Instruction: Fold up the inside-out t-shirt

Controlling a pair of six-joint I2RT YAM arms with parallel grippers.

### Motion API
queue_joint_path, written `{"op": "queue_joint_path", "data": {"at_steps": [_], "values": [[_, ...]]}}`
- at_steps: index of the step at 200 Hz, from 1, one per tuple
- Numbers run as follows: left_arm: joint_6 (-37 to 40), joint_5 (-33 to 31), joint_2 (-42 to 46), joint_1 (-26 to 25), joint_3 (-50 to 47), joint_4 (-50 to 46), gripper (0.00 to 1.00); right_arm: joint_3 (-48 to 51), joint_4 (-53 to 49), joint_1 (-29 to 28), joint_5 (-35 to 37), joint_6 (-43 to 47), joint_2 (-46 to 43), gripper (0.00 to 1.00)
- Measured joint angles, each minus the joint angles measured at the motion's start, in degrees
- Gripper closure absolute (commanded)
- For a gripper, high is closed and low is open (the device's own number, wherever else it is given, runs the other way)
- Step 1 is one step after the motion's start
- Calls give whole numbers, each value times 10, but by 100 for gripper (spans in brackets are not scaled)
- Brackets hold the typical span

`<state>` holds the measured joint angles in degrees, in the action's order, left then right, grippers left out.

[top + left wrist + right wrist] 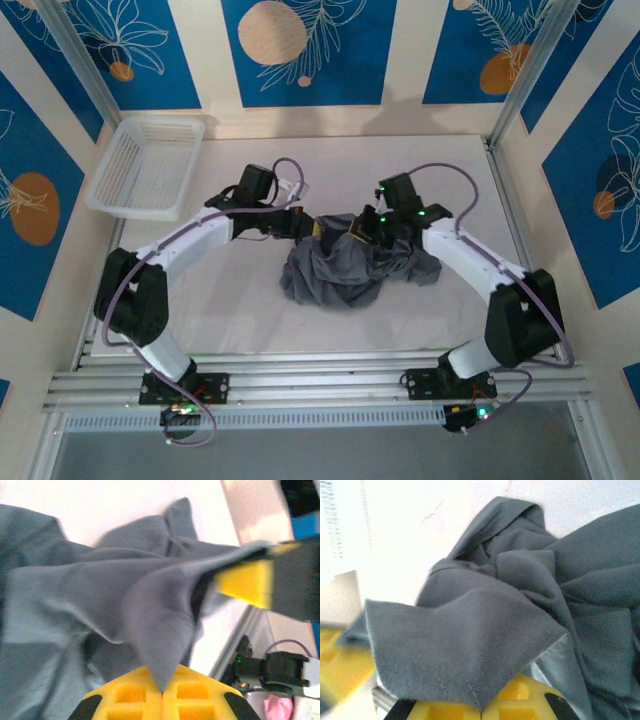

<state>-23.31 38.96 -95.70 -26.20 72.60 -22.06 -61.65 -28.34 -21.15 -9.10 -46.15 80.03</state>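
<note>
You have the shirt [345,270] bunched in a crumpled grey heap at the middle of the top view, resting on the white surface [250,315] between the two arms. Its upper edge is lifted toward the pincers, and the rest sags in loose folds below and out to the right.

Your left pincer [318,228] reaches in from the left and meets the heap's upper left edge. In its wrist view the yellow fingers are closed together at the bottom of the frame, with a pointed fold of grey cloth pinched between them and the fabric fanning out above.

Your right pincer [355,238] comes in from the right, very near the left one, at the top of the heap. In its wrist view the fingers are closed on a hemmed edge of the shirt, stitching visible, and the cloth drapes over them.

In the left wrist view, a yellow finger of the right pincer sits at the upper right, under a taut ridge of cloth.

The basket [150,165] stands at the upper left, well apart from the shirt.
</note>
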Motion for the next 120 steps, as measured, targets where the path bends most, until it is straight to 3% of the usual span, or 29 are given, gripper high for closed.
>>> {"op": "queue_joint_path", "data": {"at_steps": [36, 66, 76, 95, 120], "values": [[47, -17, -2, 69, 30, -55, 100, 25, -74, 84, -35, 74, -90, 100], [86, -4, 0, 68, 62, -76, 100, 27, -81, 83, -97, 114, -104, 99], [90, -6, 0, 66, 58, -78, 100, 27, -74, 70, -127, 122, -101, 92], [89, -26, -1, 62, 35, -76, 100, 20, -50, 24, -178, 131, -75, 64], [75, -63, -15, 61, -13, -65, 100, -9, -15, -12, -205, 115, -26, 62]]}}
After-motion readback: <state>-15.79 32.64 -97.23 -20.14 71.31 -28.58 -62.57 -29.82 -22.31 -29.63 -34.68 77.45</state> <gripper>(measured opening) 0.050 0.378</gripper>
